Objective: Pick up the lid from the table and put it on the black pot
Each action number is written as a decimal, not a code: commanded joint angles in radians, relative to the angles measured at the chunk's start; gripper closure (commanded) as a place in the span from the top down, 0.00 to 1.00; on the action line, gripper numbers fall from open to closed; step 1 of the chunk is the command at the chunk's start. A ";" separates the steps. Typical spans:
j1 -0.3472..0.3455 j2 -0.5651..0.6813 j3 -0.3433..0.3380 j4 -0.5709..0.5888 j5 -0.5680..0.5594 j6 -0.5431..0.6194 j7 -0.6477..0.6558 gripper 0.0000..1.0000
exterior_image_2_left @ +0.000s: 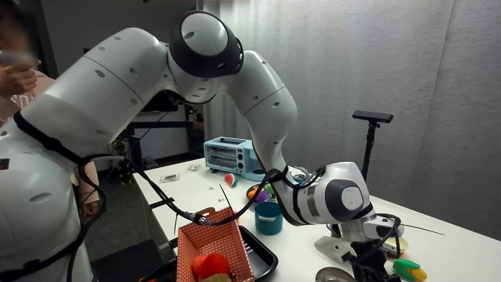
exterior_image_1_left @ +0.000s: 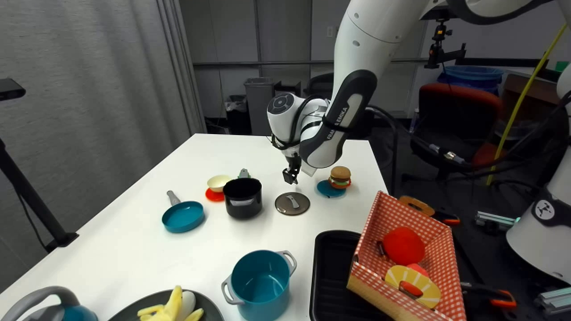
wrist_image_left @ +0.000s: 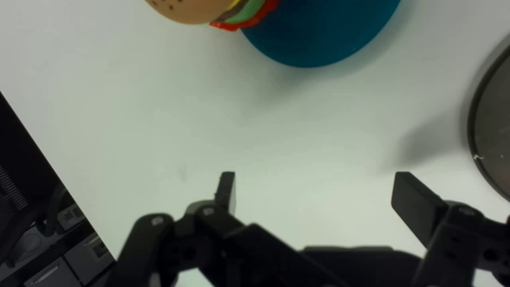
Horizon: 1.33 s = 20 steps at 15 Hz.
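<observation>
The arm (exterior_image_1_left: pixel 368 49) carries the lettering "FRAN" and "EMIKA", a black strap (exterior_image_1_left: pixel 337 125) crossing the letters between; a round emblem (exterior_image_1_left: pixel 544 209) marks the white base (exterior_image_1_left: pixel 533 243). In an exterior view, letters on a pink top (exterior_image_2_left: pixel 45 81) are too partial to read. Only a single exterior view takes in the pale-blue toaster oven (exterior_image_2_left: pixel 225 156) and the watermelon slice (exterior_image_2_left: pixel 231 179); the black pot (exterior_image_1_left: pixel 243 206), upright, likewise shows in just a single exterior view. The lid (exterior_image_1_left: pixel 290 208) lies flat on the tabletop (exterior_image_1_left: pixel 134 249), between the black pot and a teal-blue disc (exterior_image_1_left: pixel 328 189) with a toy burger (exterior_image_1_left: pixel 340 177) at its edge, touching neither pot nor disc. It is round, grey-brown and dark-rimmed, with a pale handle (exterior_image_1_left: pixel 293 202) across its middle. The wrist view shows only a curved part of it, a light fleck (wrist_image_left: pixel 478 157) at the rim. The jaws are spread wide above the tabletop, the lid outside them.
</observation>
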 commanded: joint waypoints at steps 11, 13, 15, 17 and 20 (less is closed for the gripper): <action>0.019 0.024 -0.020 0.006 0.010 0.031 0.004 1.00; 0.018 0.028 -0.022 0.006 0.007 0.054 0.006 1.00; 0.021 0.034 -0.028 0.007 0.004 0.084 0.010 1.00; 0.025 0.043 -0.038 0.008 0.006 0.128 0.012 1.00; 0.031 0.057 -0.050 0.008 0.024 0.199 0.007 1.00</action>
